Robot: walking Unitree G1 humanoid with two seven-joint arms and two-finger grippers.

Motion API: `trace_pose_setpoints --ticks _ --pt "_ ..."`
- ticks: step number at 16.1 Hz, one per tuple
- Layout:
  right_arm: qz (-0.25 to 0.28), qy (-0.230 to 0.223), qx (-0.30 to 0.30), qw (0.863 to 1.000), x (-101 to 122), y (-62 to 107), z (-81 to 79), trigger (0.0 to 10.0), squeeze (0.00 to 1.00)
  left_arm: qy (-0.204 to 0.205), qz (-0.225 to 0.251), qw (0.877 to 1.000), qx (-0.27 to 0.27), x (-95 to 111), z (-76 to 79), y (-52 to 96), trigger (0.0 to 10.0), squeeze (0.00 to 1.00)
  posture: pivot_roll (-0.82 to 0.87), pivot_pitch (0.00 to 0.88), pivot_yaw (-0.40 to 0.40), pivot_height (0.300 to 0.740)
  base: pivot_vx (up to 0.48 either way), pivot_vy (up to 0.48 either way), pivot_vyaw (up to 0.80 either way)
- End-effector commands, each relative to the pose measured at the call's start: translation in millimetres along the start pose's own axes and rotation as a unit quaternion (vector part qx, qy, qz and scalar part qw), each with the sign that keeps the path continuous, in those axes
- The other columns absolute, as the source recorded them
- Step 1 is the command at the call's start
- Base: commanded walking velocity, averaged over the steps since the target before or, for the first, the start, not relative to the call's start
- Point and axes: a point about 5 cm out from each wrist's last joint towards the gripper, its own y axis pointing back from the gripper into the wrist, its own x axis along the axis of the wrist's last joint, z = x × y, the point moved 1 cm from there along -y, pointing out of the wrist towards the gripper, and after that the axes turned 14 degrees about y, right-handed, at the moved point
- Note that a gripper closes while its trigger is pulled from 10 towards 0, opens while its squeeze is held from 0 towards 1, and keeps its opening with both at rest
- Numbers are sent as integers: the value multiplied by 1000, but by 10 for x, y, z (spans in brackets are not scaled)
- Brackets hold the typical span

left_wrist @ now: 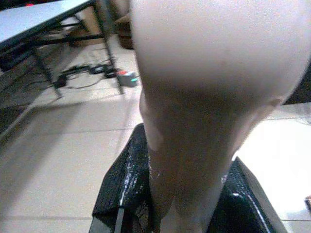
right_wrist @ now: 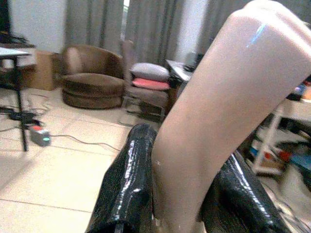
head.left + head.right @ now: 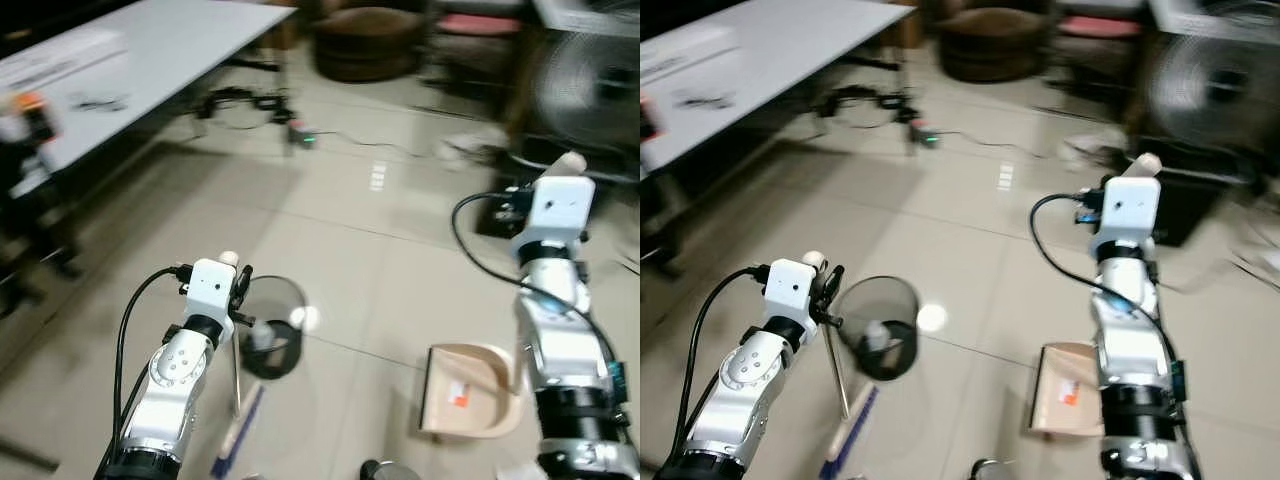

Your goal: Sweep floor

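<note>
Landmark: the black mesh bin (image 3: pixel 272 330) on the tiled floor (image 3: pixel 400 260); all places below are read from it.

1. Left gripper (image 3: pixel 240 290), at the bin's left rim and above it. Its black fingers (image 1: pixel 121 189) are clamped on the beige top of the broom handle (image 1: pixel 204 97). The thin shaft (image 3: pixel 236 375) drops just left of the bin to the blue broom head (image 3: pixel 235 440), which lies on the floor below the bin. The forearm rises from low in the frame, wrist bent so the handle stands near upright.

2. Dustpan (image 3: pixel 468 390), beige, flat on the floor well to the right of the bin, its open mouth turned toward the bin's side.

3. Right gripper (image 3: pixel 568 165), further right of the bin and high above the dustpan. Its fingers (image 2: pixel 131 184) are closed round the dustpan's long beige handle (image 2: pixel 223 111). The forearm stands almost vertical.

4. Step in hand, as we judge it: carrying both tools to the patch to be swept. We would keep the broom head low and trailing and the pan's lip flat to the tiles. We would also steer wide of the cables (image 3: pixel 240 105) beyond the bin, under the white table (image 3: pixel 150 60).
</note>
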Motion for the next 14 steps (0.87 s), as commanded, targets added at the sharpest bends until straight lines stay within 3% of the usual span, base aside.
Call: trace_pose_setpoints --ticks 1,9,12,14 --pt "27 -8 -2 1000 138 3 -9 10000 0 -3 14 1000 -14 90 33 -12 10000 0 -65 13 30 740 0 0 -800" --pt "-41 -68 13 997 -77 139 -186 10000 0 -21 28 999 -34 160 83 -41 10000 0 -65 12 31 740 0 0 -800" --pt "-31 -56 19 998 -56 154 -211 10000 0 -26 36 999 -31 218 83 -88 10000 0 -68 4 34 740 0 -367 -800" --pt "-24 -48 23 998 -44 152 -226 10000 0 -29 41 998 -28 240 88 -110 10000 0 -70 0 37 740 0 -452 0"
